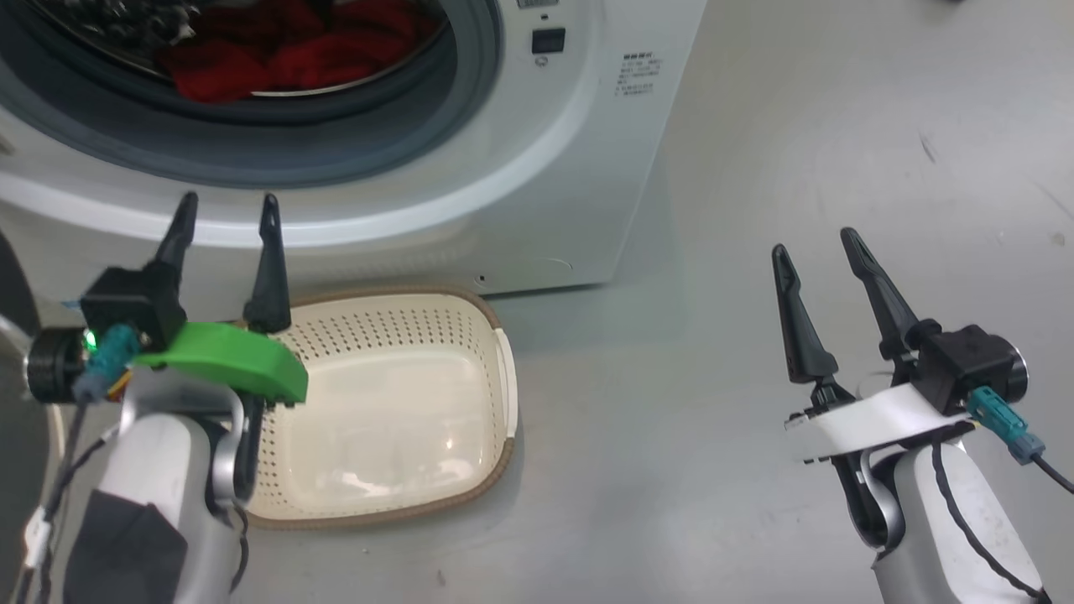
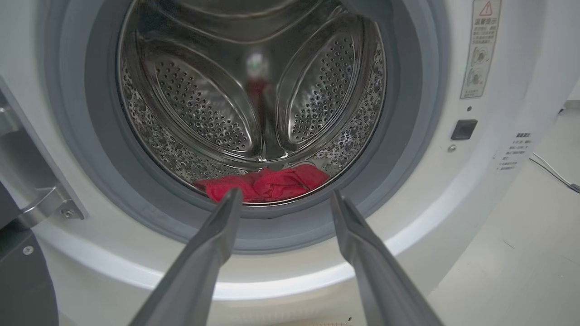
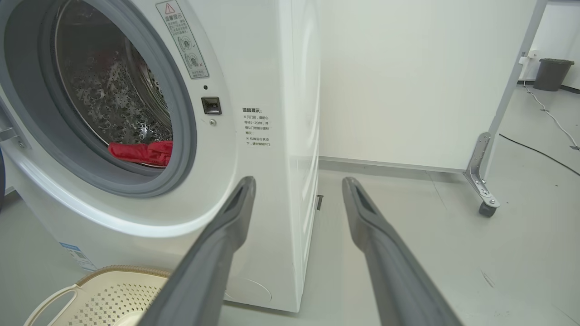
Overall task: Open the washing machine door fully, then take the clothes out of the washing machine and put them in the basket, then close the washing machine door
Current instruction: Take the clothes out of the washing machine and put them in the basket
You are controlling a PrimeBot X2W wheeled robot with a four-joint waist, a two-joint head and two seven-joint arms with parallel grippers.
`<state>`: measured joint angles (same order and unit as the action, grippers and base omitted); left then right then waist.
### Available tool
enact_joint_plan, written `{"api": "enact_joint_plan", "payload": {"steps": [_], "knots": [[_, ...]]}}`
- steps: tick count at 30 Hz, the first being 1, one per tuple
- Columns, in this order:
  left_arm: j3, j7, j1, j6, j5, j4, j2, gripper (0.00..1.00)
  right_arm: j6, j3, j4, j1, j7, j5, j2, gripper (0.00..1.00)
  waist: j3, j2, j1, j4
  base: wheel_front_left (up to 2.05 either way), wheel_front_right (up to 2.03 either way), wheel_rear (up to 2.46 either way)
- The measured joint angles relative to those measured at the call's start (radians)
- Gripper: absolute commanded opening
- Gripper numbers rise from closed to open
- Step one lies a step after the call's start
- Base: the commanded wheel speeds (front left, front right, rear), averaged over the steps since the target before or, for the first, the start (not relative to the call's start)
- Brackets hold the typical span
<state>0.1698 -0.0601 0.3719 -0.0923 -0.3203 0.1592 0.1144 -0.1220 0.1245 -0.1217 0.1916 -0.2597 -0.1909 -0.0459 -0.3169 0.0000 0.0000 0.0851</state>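
Before the washing machine (image 1: 537, 184), logged left gripper (image 1: 228, 201), right gripper (image 1: 814, 241) spread wide, empty. Judged risk: clothes (image 1: 285, 59) snagging on its grey ring (image 2: 403, 136), missing the basket (image 1: 403, 335).

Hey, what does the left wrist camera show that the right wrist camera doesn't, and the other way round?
Left wrist view, not the right: a straight look at the perforated paddles in the steel drum, the metal door hinge, the open left gripper. Right wrist view, not the left: the cream basket, a grey bin, a caster foot, the open right gripper. Both: the washing machine, its grey rubber ring, the red clothes low in the drum.
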Motion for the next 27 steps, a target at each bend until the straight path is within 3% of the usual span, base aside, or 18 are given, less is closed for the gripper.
{"api": "enact_joint_plan", "payload": {"steps": [16, 27], "knots": [[-0.043, 0.176, 0.333, 0.071, -0.068, 0.146, 0.068, 1.00, 0.000, 0.057, 0.051, 0.114, 0.000, -0.041, -0.001, 1.00, -0.203, 0.0000, 0.0000, 0.087, 0.00, 0.00, 0.00], [-0.091, 0.266, 0.544, 0.103, -0.084, 0.258, 0.165, 1.00, 0.000, 0.120, 0.056, 0.184, 0.000, -0.121, -0.001, 1.00, -0.319, 0.0000, 0.0003, 0.187, 0.00, 0.00, 0.00]]}}
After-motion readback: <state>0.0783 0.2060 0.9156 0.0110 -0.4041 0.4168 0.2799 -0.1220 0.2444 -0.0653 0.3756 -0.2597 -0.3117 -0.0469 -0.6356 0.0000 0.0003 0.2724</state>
